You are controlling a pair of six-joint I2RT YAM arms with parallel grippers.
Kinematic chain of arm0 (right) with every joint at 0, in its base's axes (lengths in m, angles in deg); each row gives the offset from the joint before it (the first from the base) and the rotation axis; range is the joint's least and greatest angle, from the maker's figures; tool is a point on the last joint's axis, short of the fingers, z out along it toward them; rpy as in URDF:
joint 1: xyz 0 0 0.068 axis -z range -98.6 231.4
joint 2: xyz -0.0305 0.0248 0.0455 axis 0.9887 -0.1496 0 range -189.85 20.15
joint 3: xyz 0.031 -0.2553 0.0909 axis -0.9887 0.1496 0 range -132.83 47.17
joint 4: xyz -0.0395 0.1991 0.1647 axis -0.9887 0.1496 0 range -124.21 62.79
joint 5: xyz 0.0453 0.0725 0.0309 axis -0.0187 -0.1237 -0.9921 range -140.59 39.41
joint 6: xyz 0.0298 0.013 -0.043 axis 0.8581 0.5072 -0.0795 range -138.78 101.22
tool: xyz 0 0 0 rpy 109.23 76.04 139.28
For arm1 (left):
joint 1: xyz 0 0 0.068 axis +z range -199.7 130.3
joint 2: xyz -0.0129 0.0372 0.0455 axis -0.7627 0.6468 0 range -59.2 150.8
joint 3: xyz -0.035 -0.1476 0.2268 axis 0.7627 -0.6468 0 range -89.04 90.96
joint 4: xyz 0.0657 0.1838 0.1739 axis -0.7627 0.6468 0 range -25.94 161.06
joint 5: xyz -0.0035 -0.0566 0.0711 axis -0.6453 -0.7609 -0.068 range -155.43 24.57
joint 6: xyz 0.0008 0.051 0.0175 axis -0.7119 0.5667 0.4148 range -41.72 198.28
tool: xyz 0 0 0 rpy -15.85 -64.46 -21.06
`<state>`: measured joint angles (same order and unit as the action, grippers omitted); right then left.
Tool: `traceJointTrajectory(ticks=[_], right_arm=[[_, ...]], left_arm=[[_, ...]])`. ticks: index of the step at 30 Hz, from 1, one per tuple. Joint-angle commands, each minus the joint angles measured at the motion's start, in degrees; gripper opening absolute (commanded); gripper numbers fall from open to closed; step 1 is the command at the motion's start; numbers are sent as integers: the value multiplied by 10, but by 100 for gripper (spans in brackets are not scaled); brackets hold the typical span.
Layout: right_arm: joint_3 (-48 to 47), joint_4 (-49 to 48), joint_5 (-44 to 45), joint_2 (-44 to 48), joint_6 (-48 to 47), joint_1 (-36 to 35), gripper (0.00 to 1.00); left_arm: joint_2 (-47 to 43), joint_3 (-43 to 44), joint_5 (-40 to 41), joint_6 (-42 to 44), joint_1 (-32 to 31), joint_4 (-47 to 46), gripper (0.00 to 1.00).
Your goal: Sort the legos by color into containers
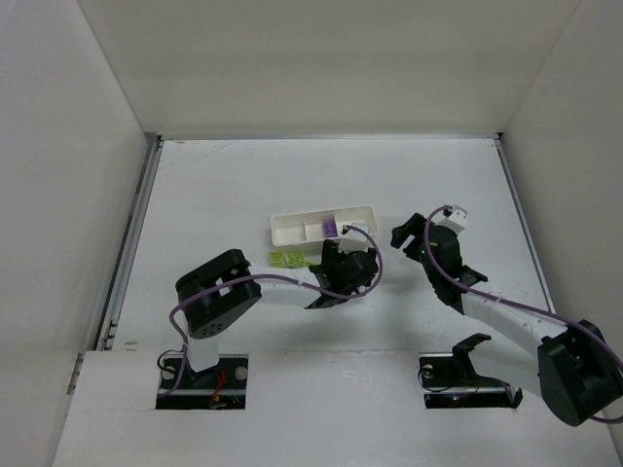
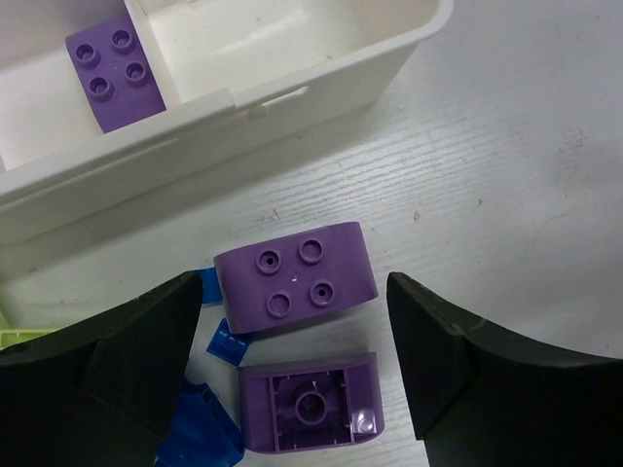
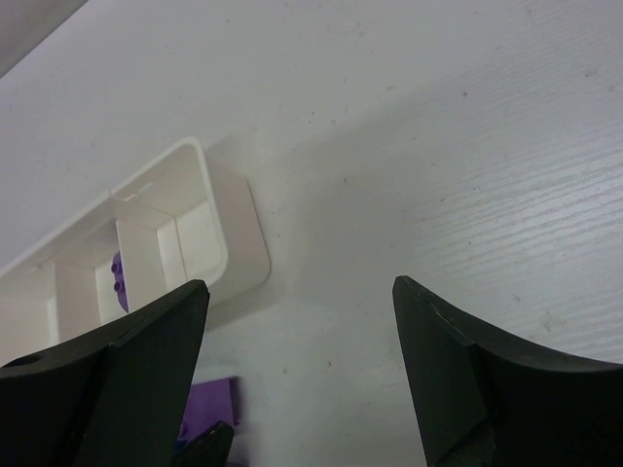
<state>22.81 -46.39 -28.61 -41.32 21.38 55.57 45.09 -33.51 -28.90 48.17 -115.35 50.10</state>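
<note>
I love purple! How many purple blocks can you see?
3: one purple block inside the tray, one upright on the table, one upside down beside it. Others may be hidden.

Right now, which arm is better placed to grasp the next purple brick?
Left. The left gripper hangs open over the studs-up purple brick, one finger on each side. The right gripper faces bare table beside the tray.
</note>
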Motion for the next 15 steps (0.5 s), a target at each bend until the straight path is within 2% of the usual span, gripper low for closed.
traceJointTrajectory(ticks=[1,10,12,15], right_arm=[[5,-36,-4,14,4,1,82],[5,-43,-14,10,5,2,82],[4,-43,-12,8,2,1,82],[4,-43,-10,5,4,1,82]], left_arm=[[9,21,13,-7,8,-12,73],[21,27,10,-1,14,-27,68],[18,22,11,0,13,-33,61],[6,20,10,1,7,-35,55]])
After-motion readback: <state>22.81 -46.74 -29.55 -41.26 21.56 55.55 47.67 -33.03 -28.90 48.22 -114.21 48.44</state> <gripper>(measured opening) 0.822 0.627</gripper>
